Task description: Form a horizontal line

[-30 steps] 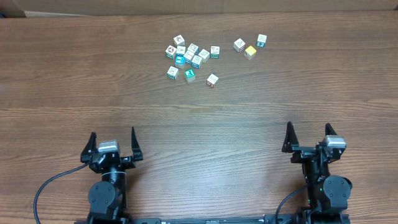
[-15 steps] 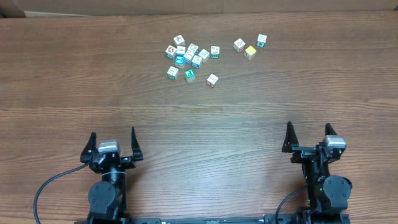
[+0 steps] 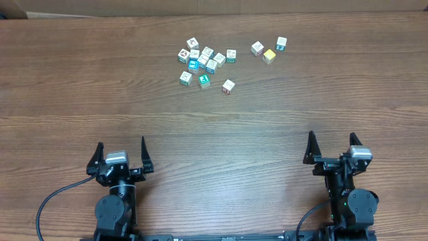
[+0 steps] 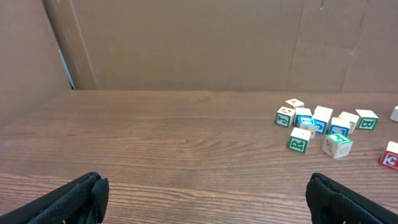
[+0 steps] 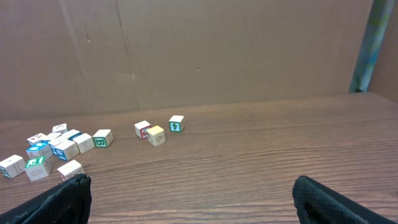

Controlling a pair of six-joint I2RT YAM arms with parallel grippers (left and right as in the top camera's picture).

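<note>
on far half of table [image 3: 67,100] — cubes [image 3: 203,60] loosely clumped

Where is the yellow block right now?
In the overhead view the yellow block sits toward the far edge of the table, right of the big clump of blocks, between a red-marked block and a teal-marked block.

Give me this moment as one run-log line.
left gripper: open, empty | right gripper: open, empty | cubes: loose clump, far side, not lined up | yellow cube: right of clump
</note>
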